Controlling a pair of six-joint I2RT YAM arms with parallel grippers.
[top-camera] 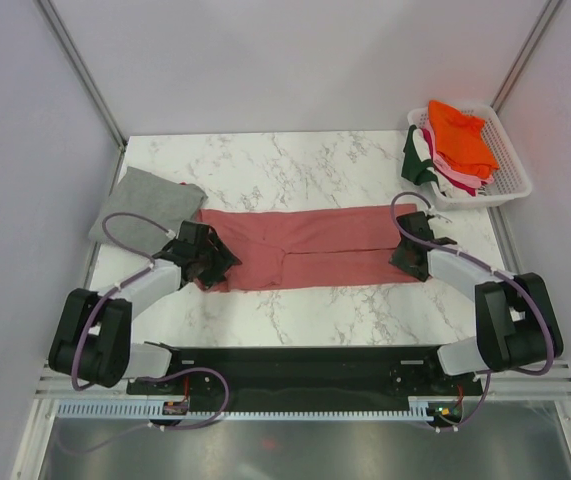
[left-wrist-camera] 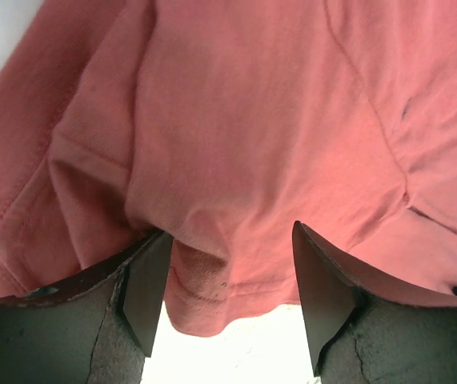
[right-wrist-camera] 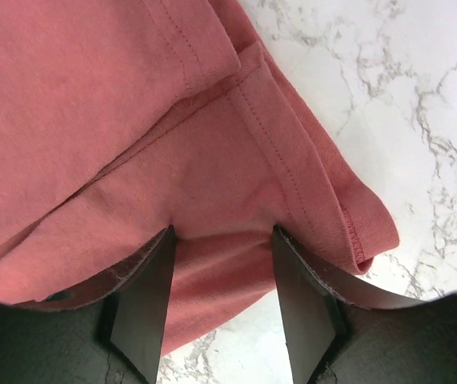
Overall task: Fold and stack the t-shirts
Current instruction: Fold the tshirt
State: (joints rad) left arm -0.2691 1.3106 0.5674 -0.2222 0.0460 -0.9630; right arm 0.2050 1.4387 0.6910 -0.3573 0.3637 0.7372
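Two ends of the salmon-pink t-shirt (top-camera: pixel 315 240) are attended. It lies as a long strip across the middle of the worktop (top-camera: pixel 295 160), with the left gripper (left-wrist-camera: pixel 232 280) at its left end and the right gripper (right-wrist-camera: pixel 222 280) at its right. Each has its jaws apart, straddling a hem and not yet clamped. This looks like the end-to-end fold. Next, both must pinch shut, then carry one end over the other. A folded grey t-shirt (top-camera: pixel 145 208) waits by the left edge.

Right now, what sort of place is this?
Probably a robot lab cell, not a home: plain white panel walls on metal frame posts box in a marble-patterned tabletop, with two robot arms bolted at its near edge.
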